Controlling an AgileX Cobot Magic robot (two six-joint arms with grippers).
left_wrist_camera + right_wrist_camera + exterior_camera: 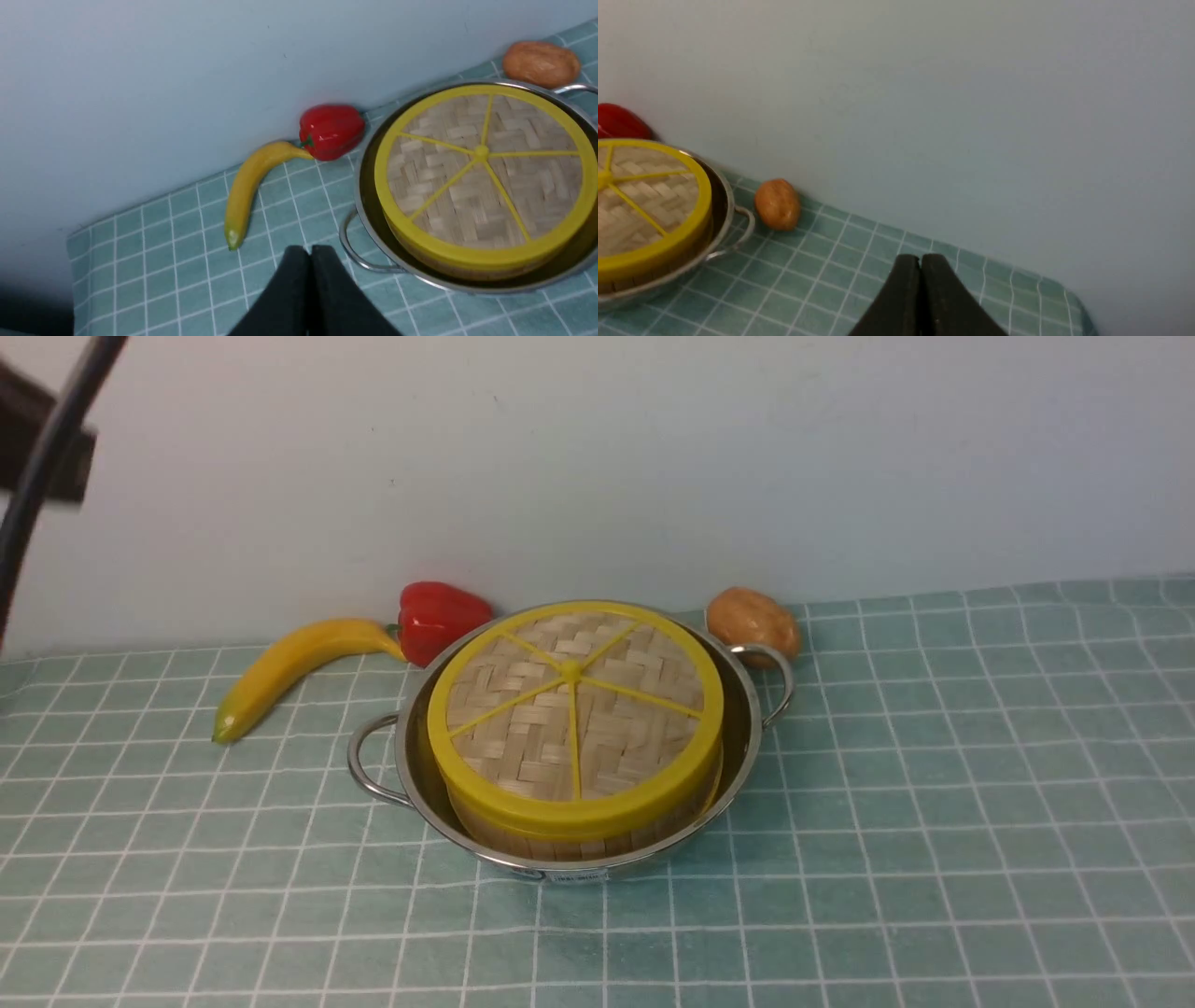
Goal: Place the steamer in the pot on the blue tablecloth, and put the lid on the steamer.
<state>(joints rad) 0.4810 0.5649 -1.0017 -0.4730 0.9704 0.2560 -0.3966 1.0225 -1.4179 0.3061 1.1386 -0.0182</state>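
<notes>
The shiny steel pot [747, 747] stands on the blue tablecloth [934, 803] near the back wall. The bamboo steamer [523, 835] sits inside it, its contents hidden. The woven lid [574, 709] with the yellow rim lies flat on top of the steamer. The lid [486, 172] and pot [362, 205] also show in the left wrist view, and the lid [644, 205] and pot [726, 210] in the right wrist view. My left gripper [309, 254] is shut and empty, off the pot's left handle. My right gripper [920, 263] is shut and empty, well to the right of the pot.
A yellow banana [289, 667] and a red pepper [439, 616] lie behind the pot on the left by the wall. A brown potato-like item [752, 621] lies by the pot's right handle. The white wall runs along the back. A dark cable [37, 457] hangs at upper left.
</notes>
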